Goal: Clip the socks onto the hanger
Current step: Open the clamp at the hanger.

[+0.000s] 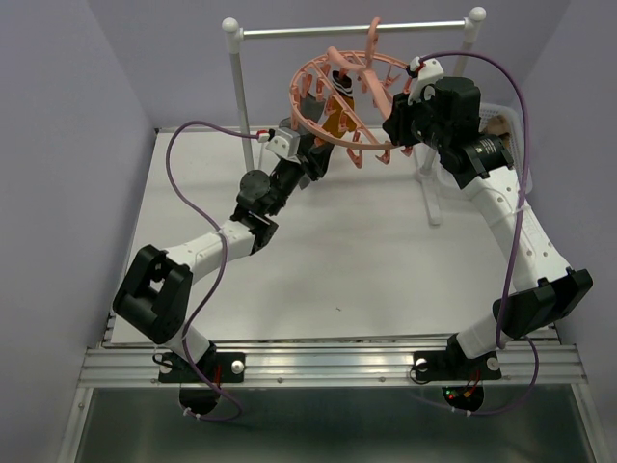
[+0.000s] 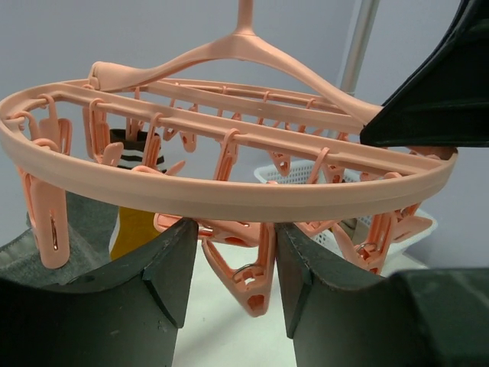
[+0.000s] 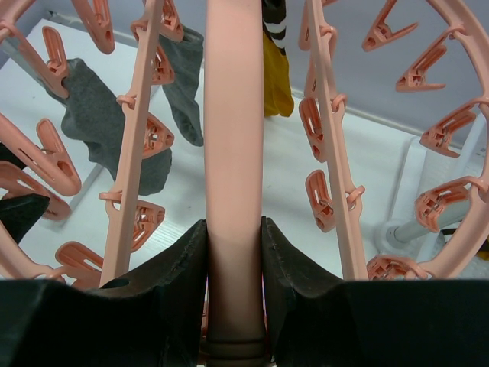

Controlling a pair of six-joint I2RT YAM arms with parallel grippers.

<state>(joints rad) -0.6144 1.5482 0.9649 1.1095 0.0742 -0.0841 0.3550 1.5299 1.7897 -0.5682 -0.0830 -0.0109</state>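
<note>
Trouble could come if I squeeze wrong. My left claw sits open under the hanger with one dangling clip between its fingers, and that smooth, hard plastic could slip away or swing. My right claw is clamped tight on a pink spoke; if it lets go, I think the whole round thing tips. The hanger hangs from a shiny metal rail. Soft grey socks and a mustard sock with a stripy top dangle from clips.

White links, black joints, purple cables; left gripper and right gripper black.
</note>
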